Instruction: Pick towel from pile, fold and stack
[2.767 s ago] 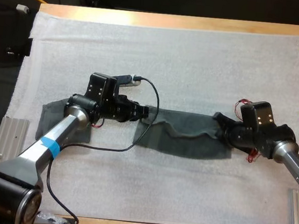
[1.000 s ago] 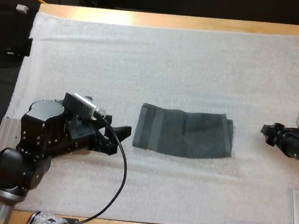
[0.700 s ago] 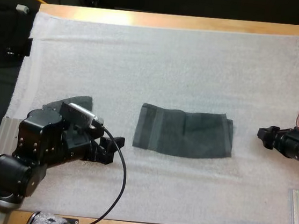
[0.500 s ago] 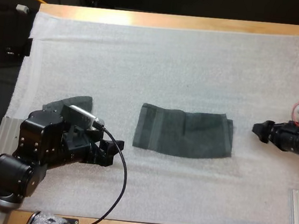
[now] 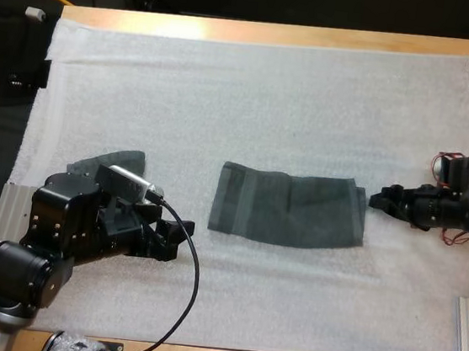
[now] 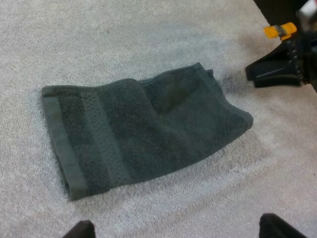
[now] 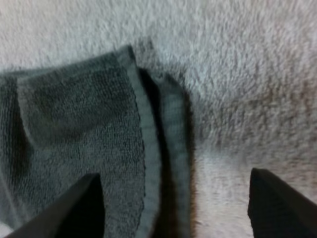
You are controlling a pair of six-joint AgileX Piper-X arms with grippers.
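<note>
Towel folded flat — right gripper (fingers apart) seemingly beside edge.

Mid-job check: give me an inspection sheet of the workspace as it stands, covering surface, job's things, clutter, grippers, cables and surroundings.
Surface: white mat lying flat on the wooden table.
Job's things: folded towel flat at the mat's middle; second towel at the mat's left, partly hidden.
Clutter: nothing seen.
Grippers: left gripper open, at the mat's left, apart from the folded towel; right gripper open, at the folded towel's right edge.
Cables: nothing seen beyond the arms' own.
Surroundings: small items beyond the table's far left corner, too small to tell.
</note>
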